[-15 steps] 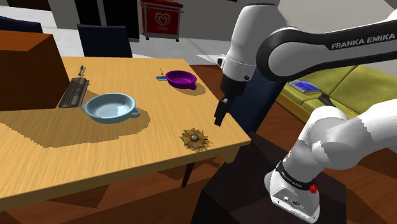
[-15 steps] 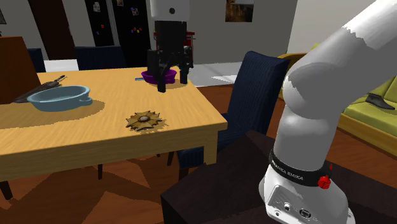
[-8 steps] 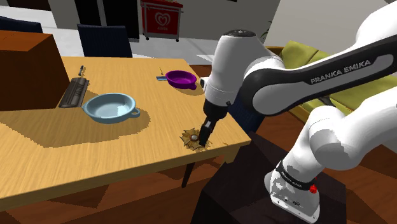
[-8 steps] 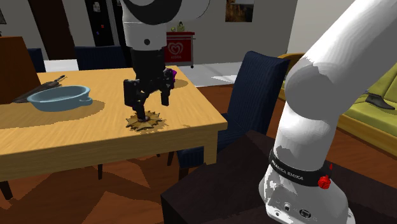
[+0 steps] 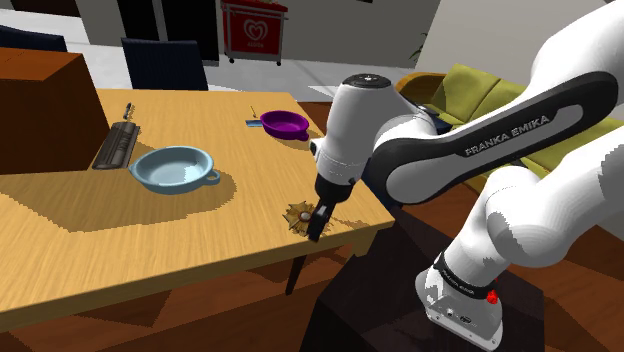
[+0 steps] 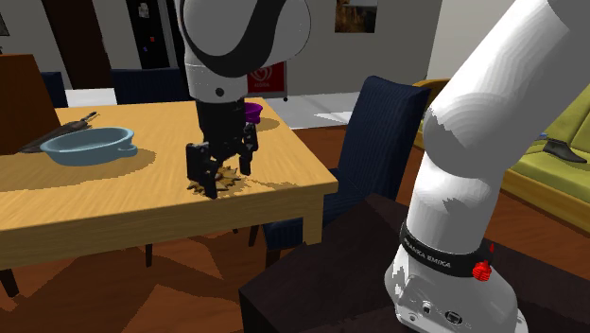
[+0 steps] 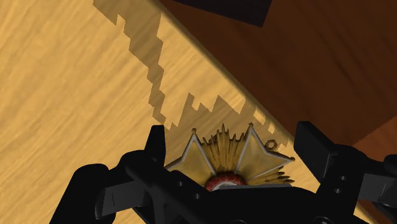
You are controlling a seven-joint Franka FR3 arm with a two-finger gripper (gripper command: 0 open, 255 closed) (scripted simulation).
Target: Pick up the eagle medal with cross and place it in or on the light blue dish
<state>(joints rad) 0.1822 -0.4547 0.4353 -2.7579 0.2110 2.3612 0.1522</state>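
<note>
The medal (image 5: pixel 297 214) is a bronze starburst with a red centre, lying on the wooden table (image 5: pixel 150 235) close to its near corner. My black gripper (image 5: pixel 318 222) is down over it, fingers apart. Seen from the wrist, the medal (image 7: pixel 229 156) lies between the two fingers (image 7: pixel 156 143), which straddle it without clasping it. From the second exterior view, the gripper (image 6: pixel 219 180) hides most of the medal (image 6: pixel 234 182). The light blue dish (image 5: pixel 172 168), an oval bowl with a handle, stands farther along the table toward the shoulder view's left, also seen as the dish (image 6: pixel 85 145).
A purple dish (image 5: pixel 284 123) stands behind the gripper. A flat black item (image 5: pixel 115 148) and a dark wooden box (image 5: pixel 40 110) lie beyond the blue dish. The table edge (image 7: pixel 210 70) runs just past the medal. A dark blue chair (image 6: pixel 378 142) stands beside the table.
The arm has swung from near the purple dish over to the medal and come down, so the open fingers now straddle it. The medal has not moved.
</note>
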